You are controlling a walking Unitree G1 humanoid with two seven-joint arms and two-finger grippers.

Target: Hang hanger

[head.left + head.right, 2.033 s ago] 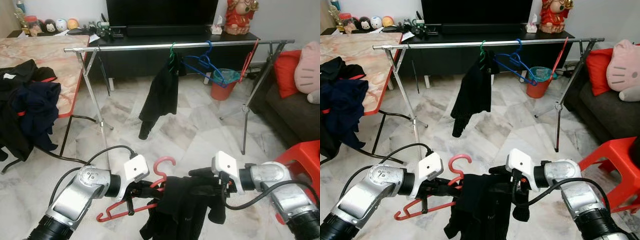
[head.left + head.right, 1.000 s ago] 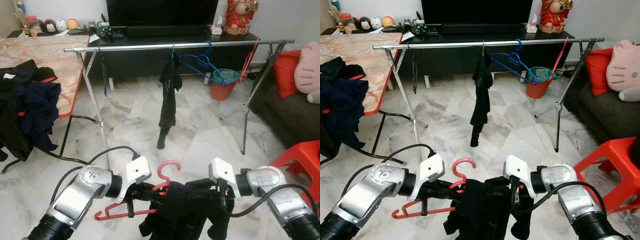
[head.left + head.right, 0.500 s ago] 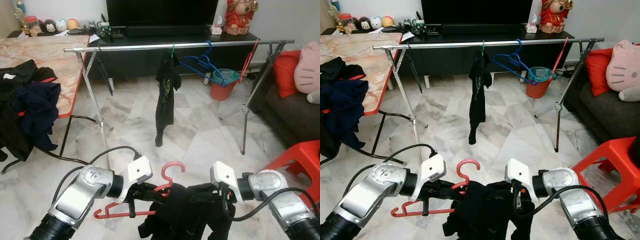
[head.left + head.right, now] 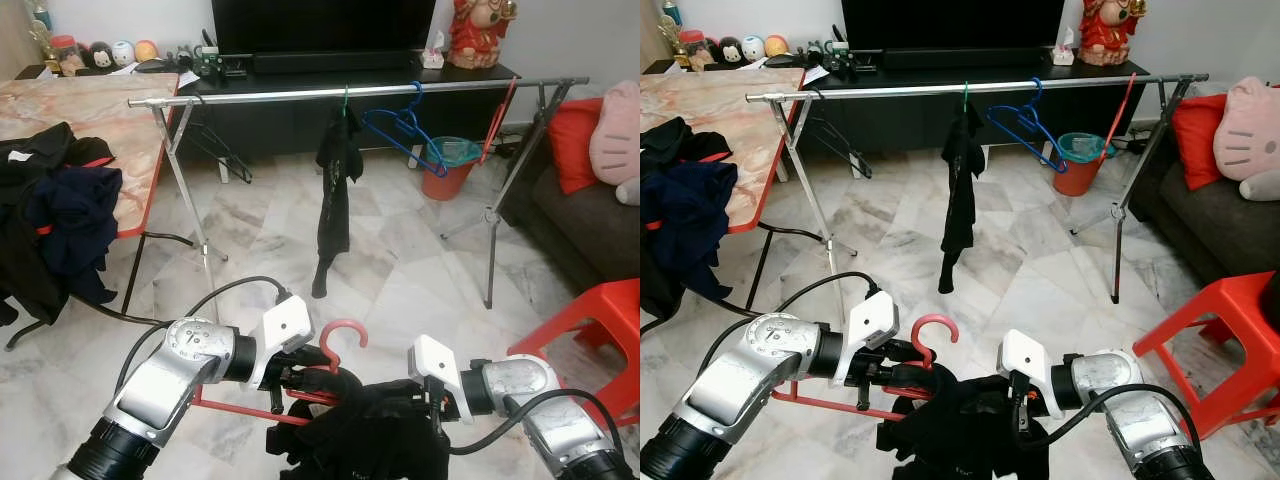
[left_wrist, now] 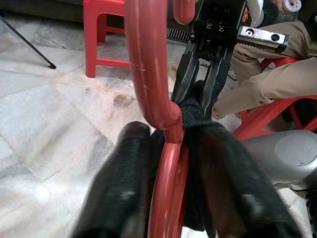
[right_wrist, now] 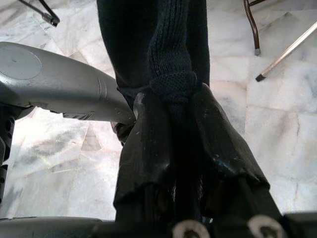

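Note:
A red hanger (image 4: 335, 340) carrying a black garment (image 4: 360, 440) hangs low in front of me. My left gripper (image 4: 300, 372) is shut on the hanger's neck just below the hook (image 5: 148, 64). My right gripper (image 4: 425, 405) is shut on a fold of the black garment (image 6: 173, 79). Ahead stands a silver clothes rail (image 4: 350, 92) with a black garment on a green hanger (image 4: 335, 180), a blue hanger (image 4: 400, 125) and a red hanger (image 4: 497, 120) on it.
A marble table (image 4: 70, 110) with a pile of dark clothes (image 4: 50, 220) stands at the left. A red stool (image 4: 600, 320) and a dark sofa with cushions (image 4: 590, 190) are at the right. A black TV cabinet (image 4: 350, 70) and an orange bin (image 4: 445, 170) lie behind the rail.
My left gripper has raised the red hanger slightly. The right gripper has dropped slightly with the garment. The hung black garment swayed.

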